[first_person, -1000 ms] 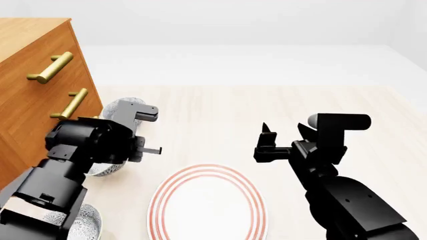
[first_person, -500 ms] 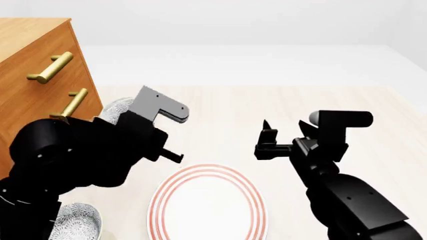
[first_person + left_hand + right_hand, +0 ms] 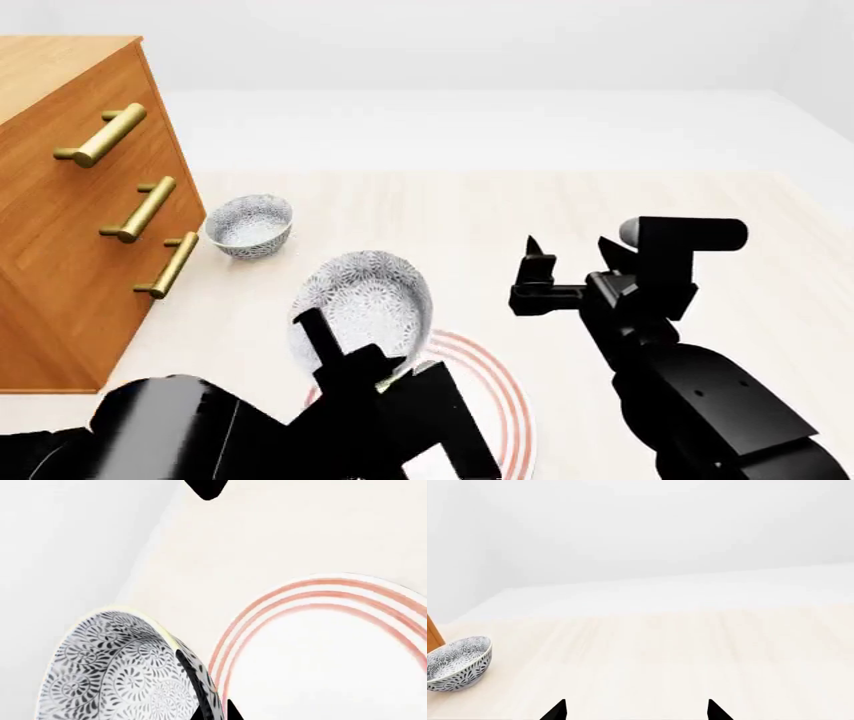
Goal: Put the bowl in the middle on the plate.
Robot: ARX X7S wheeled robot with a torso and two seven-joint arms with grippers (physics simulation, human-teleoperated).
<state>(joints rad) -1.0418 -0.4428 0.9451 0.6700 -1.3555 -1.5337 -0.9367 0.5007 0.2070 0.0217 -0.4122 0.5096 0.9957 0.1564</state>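
The bowl (image 3: 363, 298), white with a fine grey-blue pattern, hangs tilted in the air over the far left edge of the plate (image 3: 505, 398). My left gripper (image 3: 355, 352) is shut on its rim from below. In the left wrist view the bowl (image 3: 113, 670) fills the corner, its wall pinched between the two dark fingertips of the left gripper (image 3: 215, 713), with the red-ringed plate (image 3: 333, 650) beside it. My right gripper (image 3: 567, 262) hovers open to the right of the plate, holding nothing; in the right wrist view the right gripper (image 3: 636, 711) shows only its two fingertips, wide apart.
A second patterned bowl (image 3: 248, 224) stands on the pale wooden table (image 3: 441, 220) close to the wooden dresser (image 3: 67, 210) with brass handles on the left. That same bowl (image 3: 457, 662) shows in the right wrist view. My left arm covers much of the plate's near side.
My left arm has swung down and right from beside the dresser, carrying the bowl up to above the plate's left edge. The far bowl is now uncovered. The right arm has stayed put.
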